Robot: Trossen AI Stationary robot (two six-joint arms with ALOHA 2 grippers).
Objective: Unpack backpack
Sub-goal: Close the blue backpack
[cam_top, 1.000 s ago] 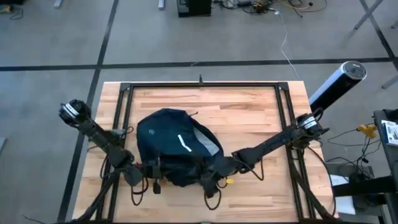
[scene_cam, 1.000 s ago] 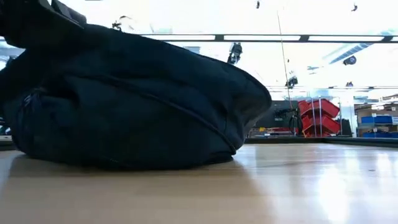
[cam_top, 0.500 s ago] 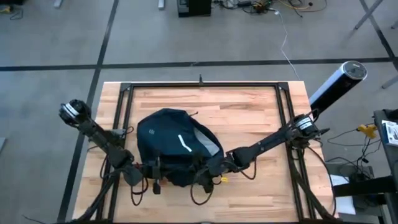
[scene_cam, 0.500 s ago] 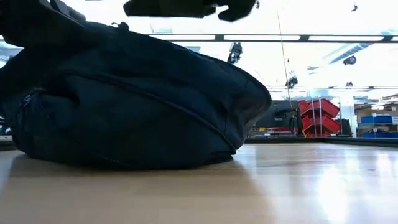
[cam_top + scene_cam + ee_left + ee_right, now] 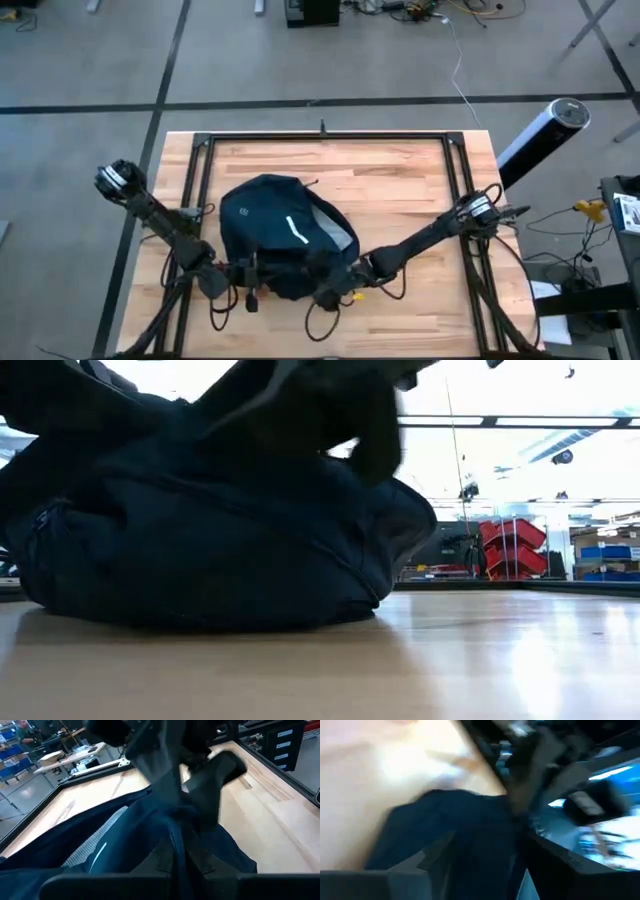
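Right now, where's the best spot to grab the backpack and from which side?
Probably the near rim of the backpack, by its silvery lining, coming from the table's front edge: the bag lies slumped with the opening facing there, where the left gripper and right gripper already sit.

high: straight down, whole table point(image 5: 400, 180) | low: tabletop level, close | both share backpack point(image 5: 285, 235)

**Jaws hemmed in at the bag's near edge**

The backpack point(image 5: 285, 235) bulks directly ahead of both sets of jaws, blocking any pass forward. The right arm's own black cable point(image 5: 322, 320) loops by the right gripper point(image 5: 325, 292), toward the table's front edge. Beyond the bag and out to the right jaws' side, bare wood lies open.
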